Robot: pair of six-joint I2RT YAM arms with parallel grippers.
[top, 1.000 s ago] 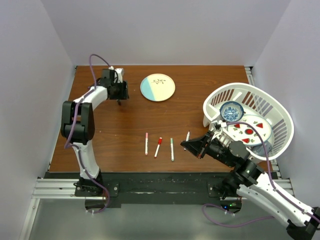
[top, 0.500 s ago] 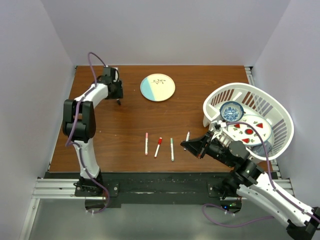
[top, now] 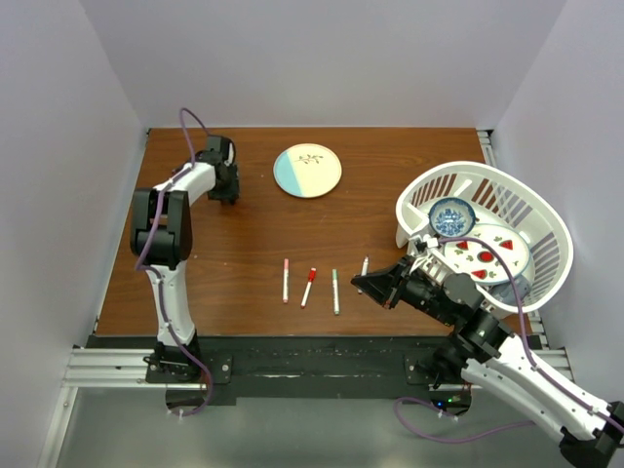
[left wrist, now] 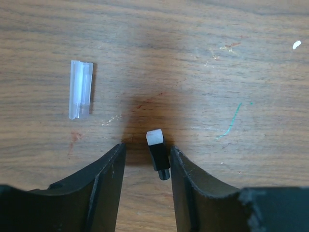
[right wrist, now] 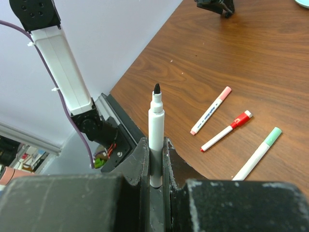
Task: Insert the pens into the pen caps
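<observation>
My left gripper (top: 227,191) is at the back left of the table, open, its jaws on either side of a small black pen cap (left wrist: 158,154) with a white end, not touching it. A pale clear cap (left wrist: 80,95) lies to its left. My right gripper (top: 361,283) is shut on an uncapped white pen (right wrist: 156,126) with a black tip, which stands up between the fingers. Three capped pens lie in a row on the table: pink (top: 286,280), red (top: 309,287) and green (top: 335,291). They also show in the right wrist view.
A round white and pale blue plate (top: 307,171) sits at the back middle. A white basket (top: 531,210) with a blue bowl and patterned plates stands at the right. Walls close in the table on the left, back and right.
My left gripper has shifted a little left and now covers the small dark cap that showed just below it before. My right gripper with the pen has barely moved.
</observation>
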